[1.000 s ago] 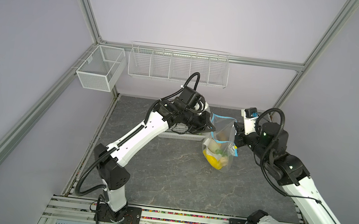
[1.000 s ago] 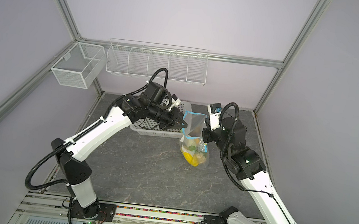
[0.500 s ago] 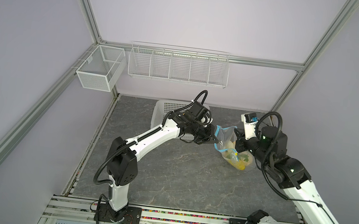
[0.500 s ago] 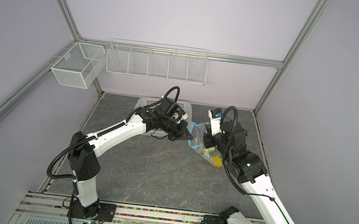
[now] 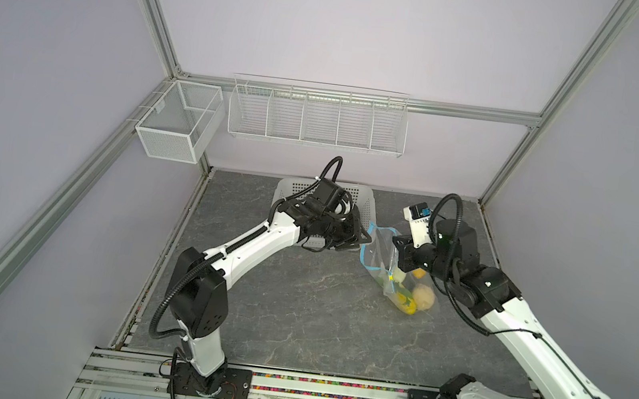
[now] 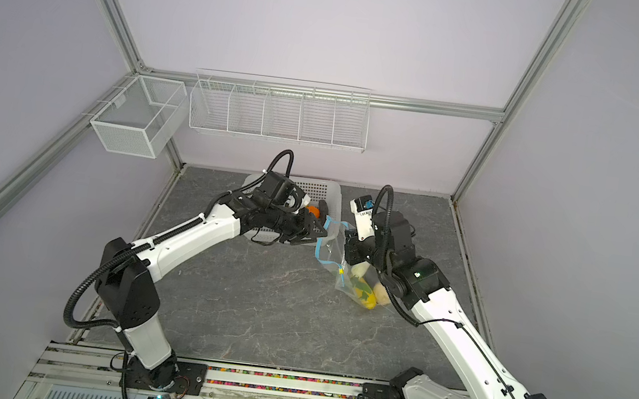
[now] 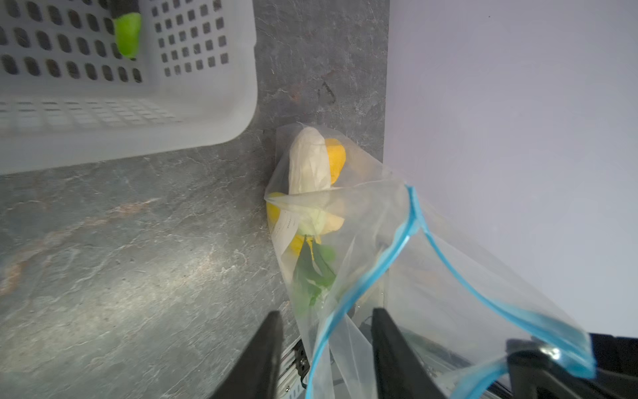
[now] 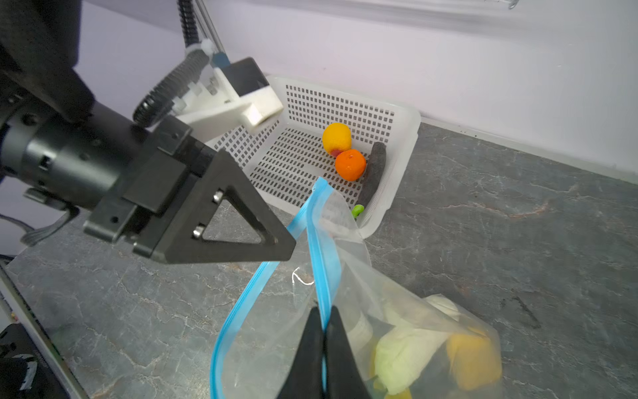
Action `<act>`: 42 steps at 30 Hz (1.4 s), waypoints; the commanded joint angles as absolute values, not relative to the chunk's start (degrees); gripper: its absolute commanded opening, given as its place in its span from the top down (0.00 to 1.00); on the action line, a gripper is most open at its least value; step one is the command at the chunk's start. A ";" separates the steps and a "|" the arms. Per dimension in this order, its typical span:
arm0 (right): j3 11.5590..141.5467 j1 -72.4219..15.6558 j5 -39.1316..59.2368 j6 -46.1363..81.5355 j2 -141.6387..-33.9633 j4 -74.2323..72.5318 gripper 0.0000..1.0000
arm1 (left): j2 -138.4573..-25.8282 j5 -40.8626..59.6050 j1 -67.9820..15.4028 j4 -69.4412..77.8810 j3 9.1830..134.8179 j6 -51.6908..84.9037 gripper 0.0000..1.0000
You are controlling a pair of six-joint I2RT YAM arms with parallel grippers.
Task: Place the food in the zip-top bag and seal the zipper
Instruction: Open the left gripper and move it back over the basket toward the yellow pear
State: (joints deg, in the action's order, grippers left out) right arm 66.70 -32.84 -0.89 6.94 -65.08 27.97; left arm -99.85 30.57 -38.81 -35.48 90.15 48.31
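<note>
Right pincer clamps the zipper of the zip-top bag; left pincer stands open, one lip of the mouth between its jaws but unclamped.
Hanging from that pinch, the bag slumps to the grey table, where its loaded bottom appears to rest, white, yellow and leafy green food pooled inside; just beside it, the white basket holds a yellow piece, an orange one and a dark one. The clear film looks thin, limp and slick, likely to fold or slide wherever unsupported, so the stiffer blue strip is the sounder place to hold, one pincer on each lip. The toys look light and firm; the round ones may roll, and are best taken across the middle.
</note>
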 commanded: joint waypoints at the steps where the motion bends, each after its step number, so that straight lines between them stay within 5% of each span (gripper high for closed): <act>1: 65.75 -33.18 0.87 8.21 -65.96 24.42 0.93 | -98.58 23.75 -36.30 -38.51 91.60 43.86 0.47; 15: 64.99 -33.07 2.93 6.20 -70.67 20.50 0.93 | -112.66 0.16 -32.26 -43.24 105.98 30.23 0.27; 42: 66.36 -30.16 7.15 4.74 -76.51 17.26 0.93 | -140.03 -6.43 -28.42 -43.43 130.08 26.08 0.09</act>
State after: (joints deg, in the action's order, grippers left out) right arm 66.00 -30.70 5.78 5.72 -76.01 18.90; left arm -137.99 -5.80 -28.86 -41.60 127.44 27.68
